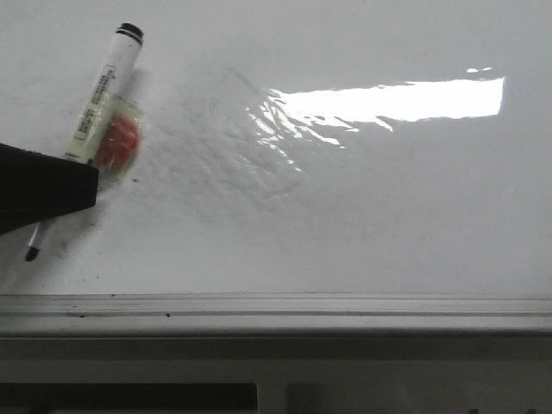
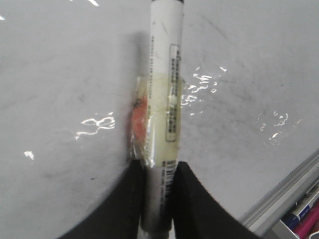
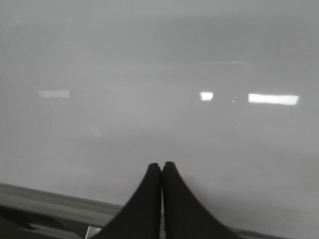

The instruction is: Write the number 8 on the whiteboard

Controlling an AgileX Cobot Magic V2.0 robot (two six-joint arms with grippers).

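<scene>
The whiteboard (image 1: 345, 224) fills the front view, glossy white with faint grey smudges. No number 8 shows on it. My left gripper (image 1: 52, 185) is at the left edge, shut on a white marker pen (image 1: 108, 82) with a black end cap. Yellowish tape (image 1: 121, 138) holds an orange piece against the pen. The dark tip (image 1: 31, 253) points down at the board's lower left; I cannot tell if it touches. In the left wrist view the gripper (image 2: 158, 167) clamps the pen (image 2: 167, 74). My right gripper (image 3: 162, 164) is shut and empty over bare board (image 3: 159, 74).
A grey metal edge rail (image 1: 276, 310) runs along the board's near side and also shows in the left wrist view (image 2: 284, 194). Coloured pens (image 2: 304, 219) lie beyond the rail. A wrinkled film patch (image 1: 276, 129) with bright glare (image 1: 388, 99) sits mid-board.
</scene>
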